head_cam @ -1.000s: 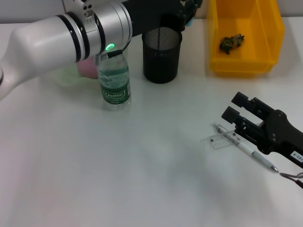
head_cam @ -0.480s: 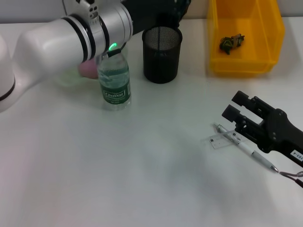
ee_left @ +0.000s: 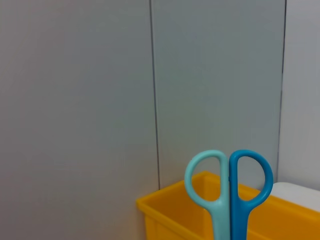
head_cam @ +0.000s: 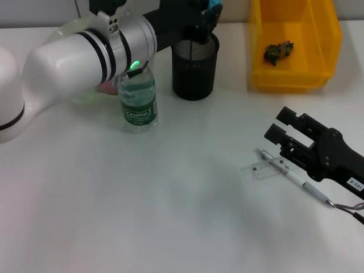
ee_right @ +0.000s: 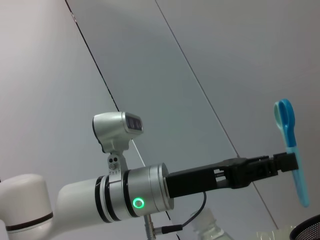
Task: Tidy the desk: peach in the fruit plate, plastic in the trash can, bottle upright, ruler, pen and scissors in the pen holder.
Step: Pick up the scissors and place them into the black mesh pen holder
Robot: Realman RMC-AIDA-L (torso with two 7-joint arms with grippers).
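My left gripper [head_cam: 206, 13] is shut on the blue and teal scissors [head_cam: 215, 5], holding them just above the black mesh pen holder [head_cam: 195, 67]. The scissors' handles [ee_left: 229, 186] point up, and the scissors [ee_right: 293, 150] hang blade down. The green-labelled bottle [head_cam: 137, 98] stands upright left of the holder. My right gripper [head_cam: 282, 126] is open and well above the table, just behind the white pen [head_cam: 296, 177] and the clear ruler [head_cam: 264, 169]. Crumpled plastic [head_cam: 277, 51] lies in the yellow bin [head_cam: 330, 34]. The pink peach [head_cam: 107, 87] peeks out under my left arm.
The yellow bin stands at the back right, close to the pen holder. My left arm reaches across the back left of the table and hides what lies behind the bottle. A thin cable [head_cam: 350, 207] trails near the right edge.
My left gripper has lowered the scissors a little towards the pen holder. The right gripper has hardly moved.
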